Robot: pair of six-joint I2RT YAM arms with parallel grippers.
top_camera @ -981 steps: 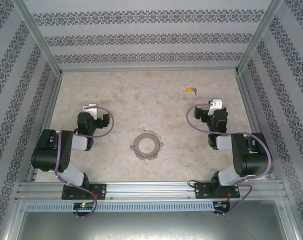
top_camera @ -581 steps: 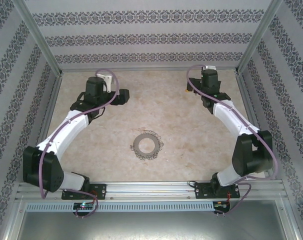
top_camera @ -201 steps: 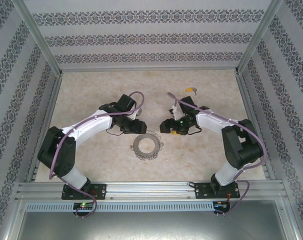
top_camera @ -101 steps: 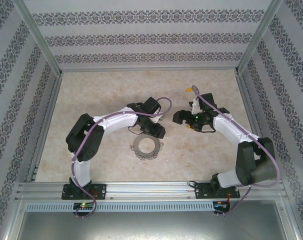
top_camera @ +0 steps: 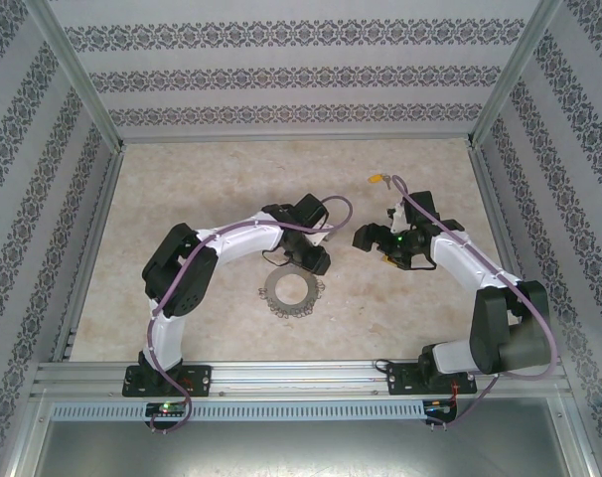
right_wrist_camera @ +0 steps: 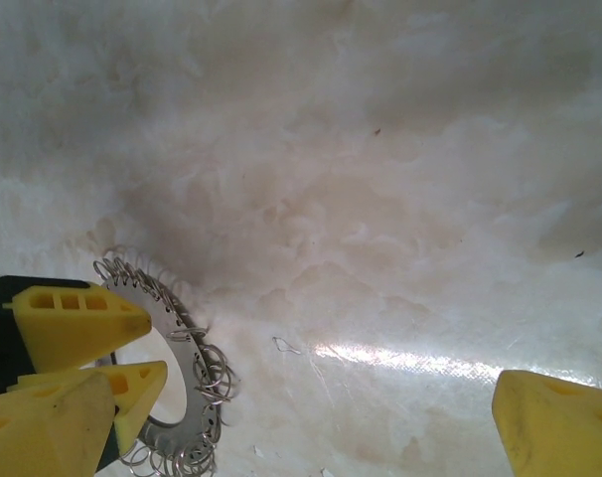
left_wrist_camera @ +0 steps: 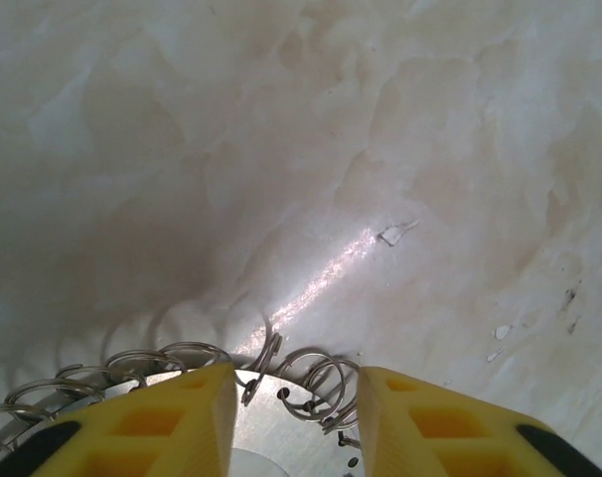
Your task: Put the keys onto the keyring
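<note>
Keyring (top_camera: 289, 289) grab in hand — my left gripper (left_wrist_camera: 296, 383) straddles its rim, part spread, not yet pinching; right gripper (right_wrist_camera: 301, 393) gapes wide. Next: clamp squarely.

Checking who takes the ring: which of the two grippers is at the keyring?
The left gripper: its yellow fingers straddle the keyring's rim. The right gripper hangs wide open beside the ring, apart from it.

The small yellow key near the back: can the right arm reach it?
Probably yes: the key lies on bare table just beyond the right gripper, whose jaws stand open.
</note>
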